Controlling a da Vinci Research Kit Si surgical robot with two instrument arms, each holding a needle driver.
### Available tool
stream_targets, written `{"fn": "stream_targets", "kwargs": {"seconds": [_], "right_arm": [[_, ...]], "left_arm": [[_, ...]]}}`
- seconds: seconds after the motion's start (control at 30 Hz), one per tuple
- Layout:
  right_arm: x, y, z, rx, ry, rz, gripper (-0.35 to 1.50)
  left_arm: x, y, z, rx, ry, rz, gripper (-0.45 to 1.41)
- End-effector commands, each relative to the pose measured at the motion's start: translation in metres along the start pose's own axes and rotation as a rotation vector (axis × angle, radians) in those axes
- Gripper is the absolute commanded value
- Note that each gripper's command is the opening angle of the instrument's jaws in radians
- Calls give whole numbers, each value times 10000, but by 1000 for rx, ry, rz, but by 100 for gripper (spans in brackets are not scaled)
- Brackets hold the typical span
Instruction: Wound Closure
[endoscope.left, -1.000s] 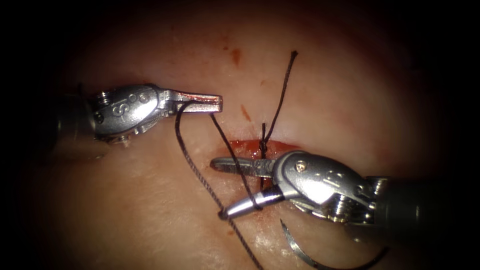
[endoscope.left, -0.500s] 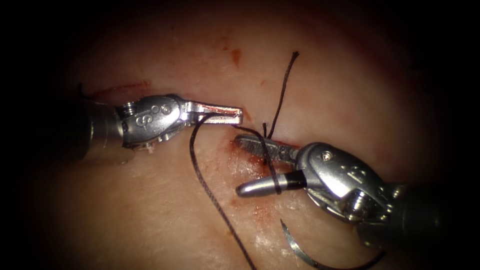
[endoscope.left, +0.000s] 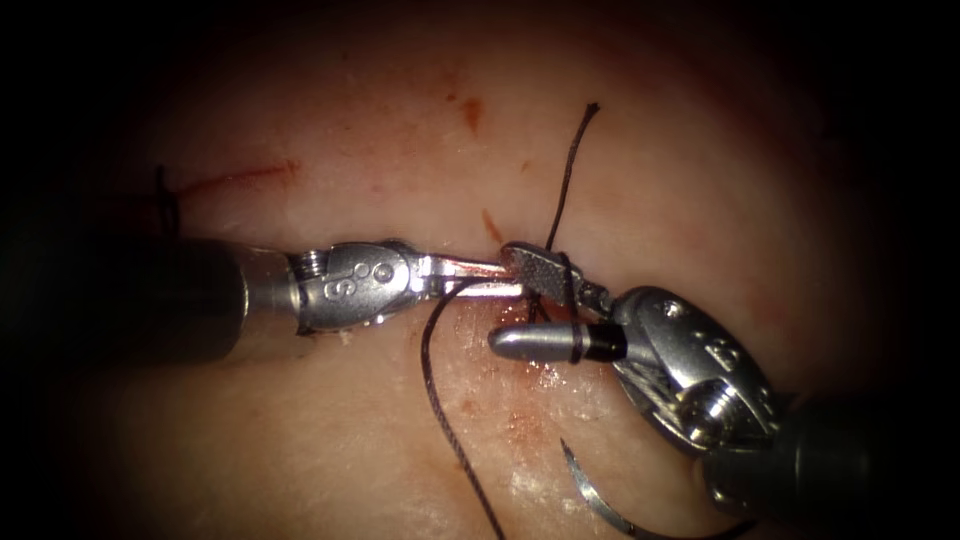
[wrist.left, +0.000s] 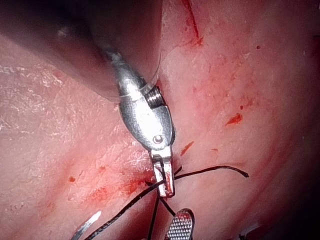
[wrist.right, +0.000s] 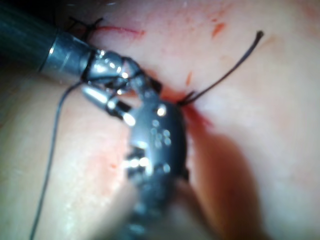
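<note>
1. The left tool (endoscope.left: 500, 279) has its jaws clenched on the thread (endoscope.left: 432, 395), right at the tips. The wrist view (wrist.left: 165, 182) shows the strand pinched there too. From the grip, the thread drops in a long slack curve down over the tissue (endoscope.left: 330, 440) on the left of the cut.

2. The right tool (endoscope.left: 520, 300) has its jaws spread wide and isn't gripping anything. A turn of thread sits around both jaws, the textured upper one and the smooth lower one. Over the last second the left tool slid right until its tips met that upper jaw, and the right tool swung up toward it.

3. The needle (endoscope.left: 620, 505) is lying loose on the tissue near the right tool's wrist. Nobody's holding it, and it looks out of the tissue, though its far end runs into shadow, so can't be sure.

4. The short tail of thread (endoscope.left: 570, 165) sticks up from the cut (endoscope.left: 545, 300), which the tools mostly cover, and stands free.

5. Handling-wise, I'd guess the thread is light, limp and a bit slick from the red fluid (wrist.left: 125, 187). So hold it near its end, flat between the jaws. The tissue looks soft and would tear if tugged.
</note>
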Motion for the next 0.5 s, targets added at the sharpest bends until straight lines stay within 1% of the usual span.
{"fn": "stream_targets", "kwargs": {"seconds": [0.03, 0.27, 0.37, 0.4, 0.5], "right_arm": [[-6, 7, 1, -41, 20, -3, 91], [6, 30, -5, -272, -22, -38, 91], [7, 35, -5, -366, -69, -58, 93], [7, 38, -3, -422, -86, -68, 93], [5, 42, 1, -499, -121, -80, 93]], "left_arm": [[-6, 5, 6, -1, 1, -2, -45], [8, 13, 16, 1, 4, -8, -45], [13, 14, 22, 3, 5, -11, -45], [16, 12, 26, 8, 4, -14, -45], [19, 6, 30, 14, 4, -18, -45]]}}
